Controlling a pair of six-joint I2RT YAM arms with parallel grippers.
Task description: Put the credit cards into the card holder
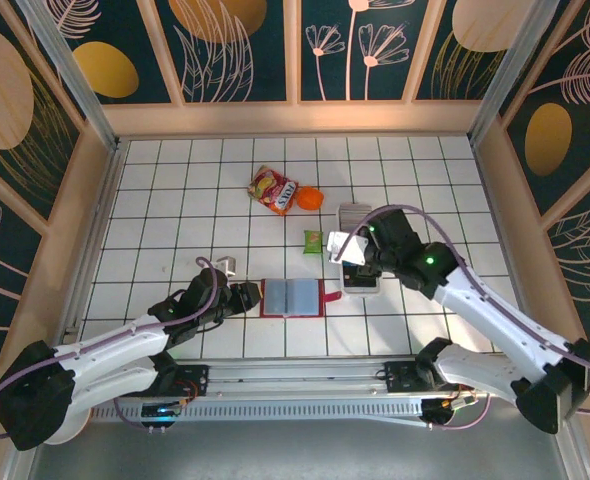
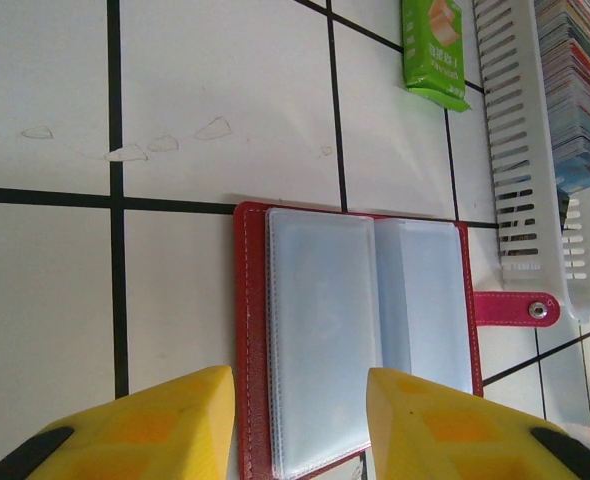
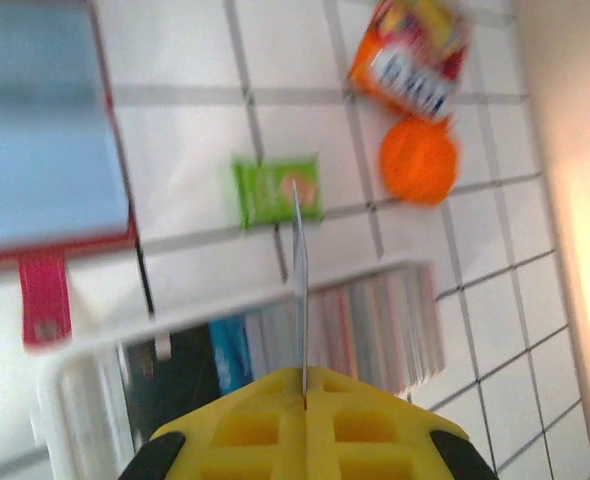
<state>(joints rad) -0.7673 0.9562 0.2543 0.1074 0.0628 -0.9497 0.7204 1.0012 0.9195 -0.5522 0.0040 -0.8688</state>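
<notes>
Cards: credit cards [image 2: 575,90] stood on edge in a row inside the white slotted tray [image 2: 520,150], to the right of the card holder; one card [image 3: 299,260] was held above the row, seen edge-on.
Right pincer [image 3: 305,385]: clamped on that card's upper edge, over the tray.
Card holder [image 1: 292,297]: lay open and flat on the desk [image 1: 175,200] between the two arms, pale bluish pockets up, red snap tab [image 2: 515,308] just beside the tray wall.
Left pincer [image 2: 300,420]: fingers apart, poised over the holder's left end; contact could not be told.
Handling: the card looked thin, stiff, light and slick, so it could swivel in a narrow pinch. A grip on one short edge would leave the rest free to enter a pocket. The holder seemed soft and light, likely to slide unless steadied.
Edges: pocket mouths looked tight; which way they opened was unclear.
Room: bare tiles lay left of the holder. A green packet [image 1: 313,240], snack packet [image 1: 273,190] and orange ball [image 1: 309,198] sat beyond it, apart from the path.
</notes>
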